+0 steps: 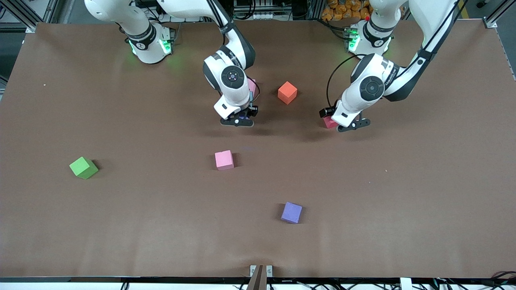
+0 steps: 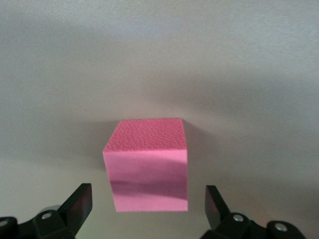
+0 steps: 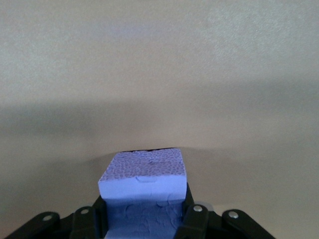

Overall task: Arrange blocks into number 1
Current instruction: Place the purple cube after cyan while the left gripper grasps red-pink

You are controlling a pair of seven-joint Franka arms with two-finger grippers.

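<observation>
Seven blocks show in all, though two are mostly hidden in the front view. A pink block peeks out at the edge of the right arm's wrist, only a sliver of it visible. A crimson block is half covered by the left gripper; the left wrist view shows that crimson block whole, sitting on the table between the spread fingers, which do not touch it.

The right gripper is pinching a sky blue block, its fingers pressed against both sides; in the front view that block is barely a dark speck under the hand, over the table close to the light pink block.

Taking the light pink block as landmark: the orange-red block lies farther from the front camera and toward the left arm's end; the purple block lies nearer the camera, also toward the left arm's end; the green block sits well apart toward the right arm's end.

By colour: two pink, one crimson, one orange-red, one purple, one green, one sky blue.
</observation>
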